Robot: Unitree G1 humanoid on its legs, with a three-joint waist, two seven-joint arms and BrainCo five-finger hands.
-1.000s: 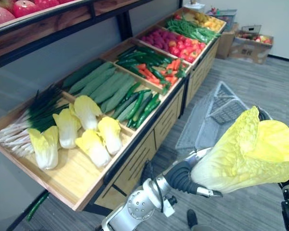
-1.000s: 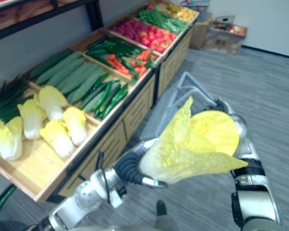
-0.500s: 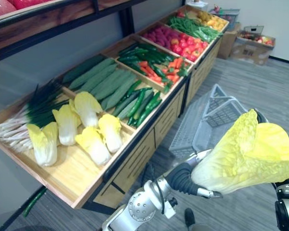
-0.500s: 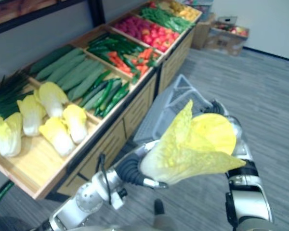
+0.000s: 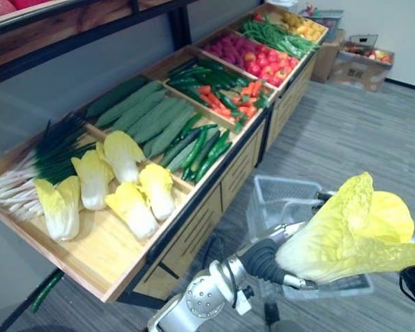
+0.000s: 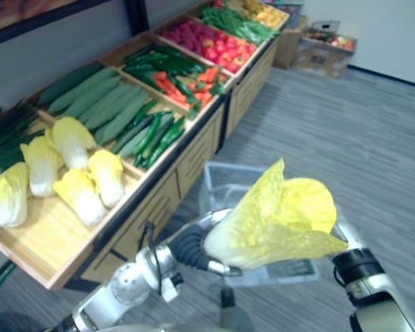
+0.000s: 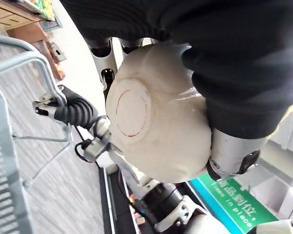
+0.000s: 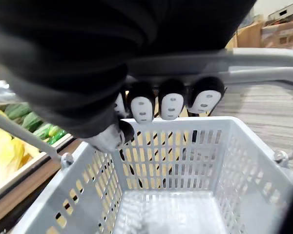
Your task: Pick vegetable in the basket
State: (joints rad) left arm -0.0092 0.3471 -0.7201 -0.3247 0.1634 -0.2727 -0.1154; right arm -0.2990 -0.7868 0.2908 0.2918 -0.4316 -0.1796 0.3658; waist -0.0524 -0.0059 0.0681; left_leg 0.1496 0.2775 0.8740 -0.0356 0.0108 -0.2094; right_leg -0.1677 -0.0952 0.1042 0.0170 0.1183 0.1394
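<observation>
Grey striped carpet floor [image 5: 373, 131], with a long wooden produce bench [image 5: 104, 273] out past my left hand [image 7: 229, 148].

Change: the grey slotted plastic basket [image 5: 280, 197] was tilted and further out. It has swung in and levelled, and now sits just below my left hand. The whole view shifted a bit too, so part of that is the camera.

Left hand is wrapped round the white stem end of the pale-yellow crinkly-leafed cabbage [image 5: 346, 235]. The leaves fan away from the palm. It is held in the air over the basket's near side as far as I can tell, not in it yet.

Right hand [image 8: 171, 105] is curled over the smooth grey bar handle [image 8: 244, 61], with the basket hanging below it.

My read: lined up for the drop; what's left is to lower and let go.

Cabbage: stem end firm, rounded and waxy; leaves thin, ruffled and floppy. Basket: rigid, rectangular, walls full of slots.
</observation>
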